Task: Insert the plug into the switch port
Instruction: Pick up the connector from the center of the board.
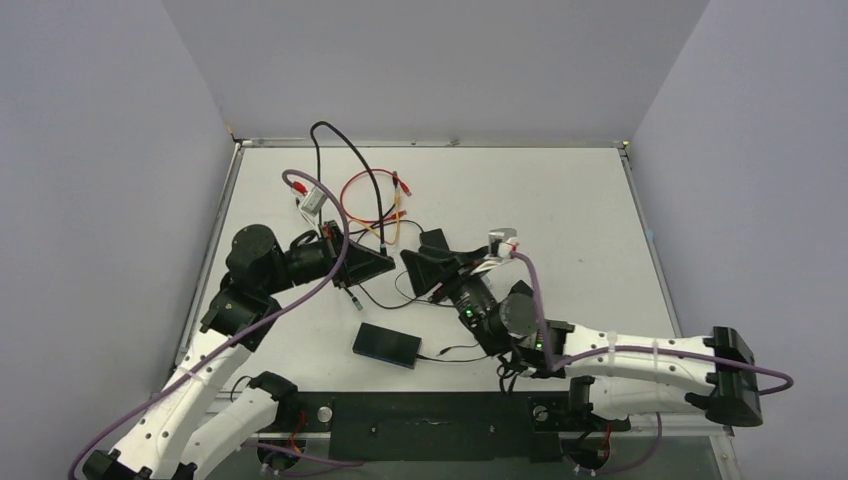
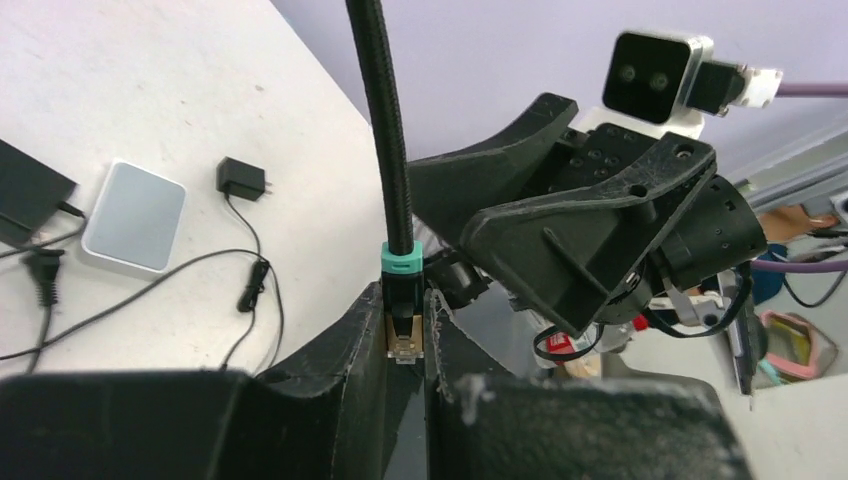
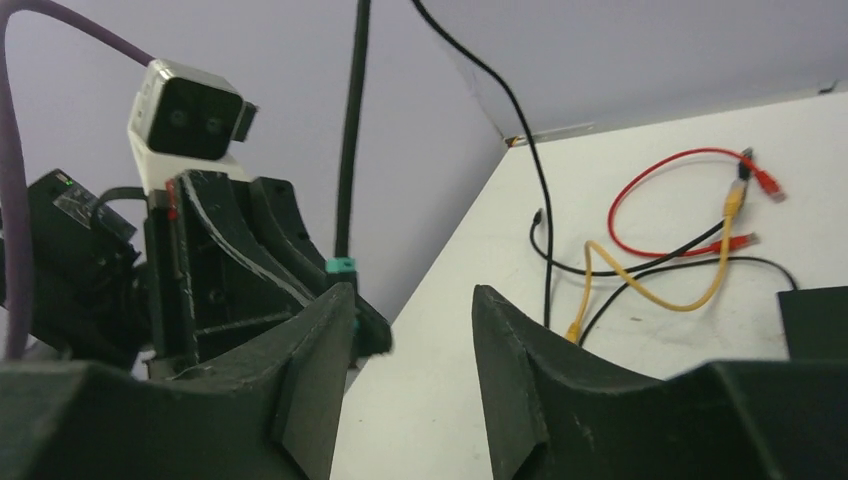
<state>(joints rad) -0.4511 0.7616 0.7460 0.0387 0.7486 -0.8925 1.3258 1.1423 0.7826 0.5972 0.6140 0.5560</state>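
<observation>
1. While I watch, the left pincer (image 2: 405, 335) is clamped on the plug (image 2: 402, 300), its cable (image 2: 385, 150) rising upward.
2. Facing it, the right pincer (image 3: 412, 335) gapes, empty.
3. The switch (image 1: 386, 345) lies on the counter (image 1: 560, 200), apart from both.

Lit softly and evenly from overhead in the top view, with short, pale shadows beneath the arms on the white table (image 1: 560, 200) and a dimmer cast on the lavender walls (image 1: 100, 150). Sharp at the left wrist on the plug (image 2: 403, 300) and its teal collar, yet blurred and near-black across the left gripper (image 2: 405, 335) along the bottom edge, with soft clutter far right. Likewise murky and out of focus on the right gripper (image 3: 412, 300) in the foreground, against clearer red and yellow cables (image 3: 735, 205) on bright tabletop.
</observation>
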